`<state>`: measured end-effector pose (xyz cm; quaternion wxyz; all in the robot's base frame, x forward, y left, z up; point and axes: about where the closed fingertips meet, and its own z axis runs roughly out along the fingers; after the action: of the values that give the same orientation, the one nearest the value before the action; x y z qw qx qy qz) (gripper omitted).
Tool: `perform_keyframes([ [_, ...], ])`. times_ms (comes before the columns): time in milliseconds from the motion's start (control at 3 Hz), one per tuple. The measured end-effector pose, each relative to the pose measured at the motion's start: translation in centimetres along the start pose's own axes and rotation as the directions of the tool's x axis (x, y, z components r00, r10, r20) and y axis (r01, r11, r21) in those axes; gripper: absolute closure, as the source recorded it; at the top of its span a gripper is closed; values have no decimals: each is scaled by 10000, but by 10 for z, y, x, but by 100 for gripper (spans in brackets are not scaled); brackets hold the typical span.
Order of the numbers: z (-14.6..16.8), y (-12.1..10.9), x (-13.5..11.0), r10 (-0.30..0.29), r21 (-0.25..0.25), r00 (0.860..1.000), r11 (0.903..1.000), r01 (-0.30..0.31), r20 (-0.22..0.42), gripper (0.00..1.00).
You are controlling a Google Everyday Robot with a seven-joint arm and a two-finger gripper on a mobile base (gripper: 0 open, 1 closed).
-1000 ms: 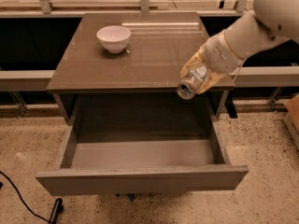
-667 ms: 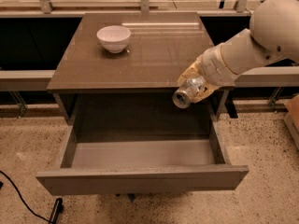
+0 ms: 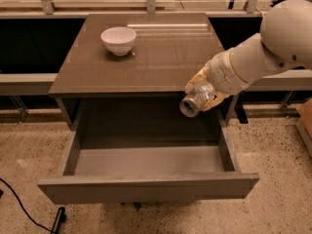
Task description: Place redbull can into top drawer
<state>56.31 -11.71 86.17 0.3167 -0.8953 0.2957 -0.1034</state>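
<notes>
The gripper [image 3: 201,92] hangs just off the front edge of the counter [image 3: 161,62], near its front right corner, with its jaws closed around the redbull can [image 3: 190,105]. The can lies tilted in the grasp, its round silver end pointing down and toward the camera. That hold suits a side grasp, leaving the lower end free to meet the drawer floor first. The can is clear of the countertop and in the air over the back right part of the top drawer [image 3: 146,186], above the grey floor and not touching it. The drawer stands pulled well out beneath the counter, its cavity open and bare where visible, so the can could be lowered without meeting anything. The white arm [image 3: 258,57] reaches in from the right, past the counter's right edge, which keeps it away from the white bowl [image 3: 118,39] sitting well apart near the back left corner. The step in hand looks like the descent into the drawer, with the release not yet made.
</notes>
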Motion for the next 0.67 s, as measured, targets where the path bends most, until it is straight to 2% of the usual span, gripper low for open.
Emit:
perform_keyframes([
  [333, -13, 4, -29, -60, 75, 9997, 10000, 62, -244, 100],
  [667, -8, 15, -53, 80, 151, 10000, 9999, -80, 40, 100],
])
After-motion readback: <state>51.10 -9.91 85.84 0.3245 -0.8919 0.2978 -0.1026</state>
